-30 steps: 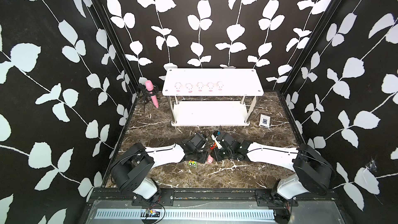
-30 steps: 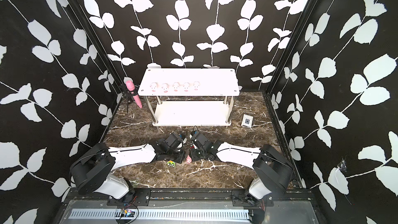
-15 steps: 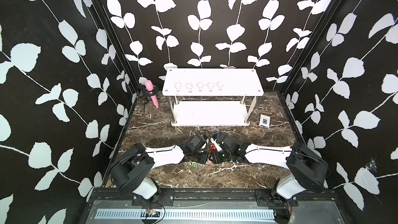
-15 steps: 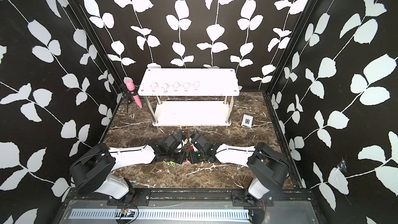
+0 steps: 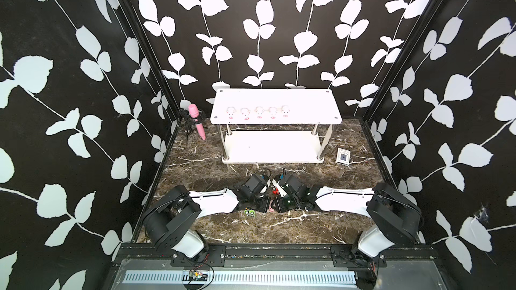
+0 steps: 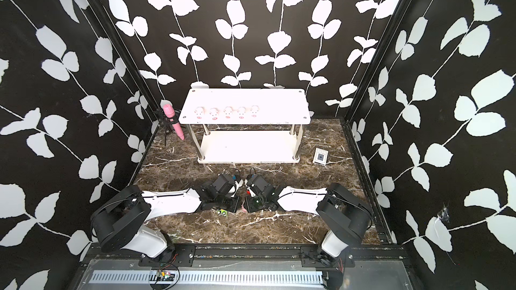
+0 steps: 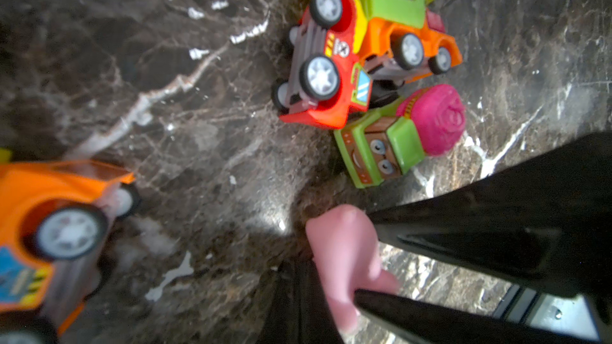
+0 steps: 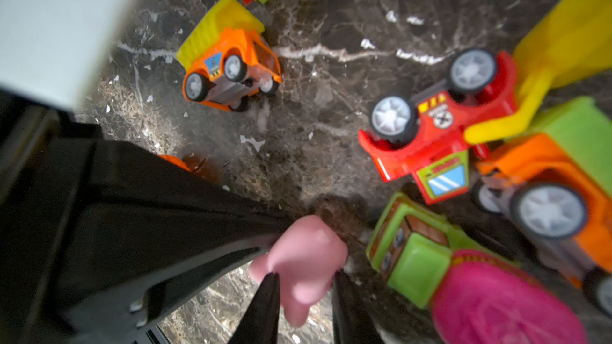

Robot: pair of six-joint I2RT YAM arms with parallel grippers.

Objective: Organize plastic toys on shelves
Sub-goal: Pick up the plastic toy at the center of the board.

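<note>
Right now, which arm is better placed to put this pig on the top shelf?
Right. Its end effector straddles the pig, and the free shelf space lies right of the five pigs.

tops: high front, whole scene | wrists: close down, share pig [image 7: 344, 253]

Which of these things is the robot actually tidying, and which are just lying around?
Job: shelves, five pigs on top, a sixth pig, loose toy vehicles.
Lying about: pink microphone, card box.
</note>
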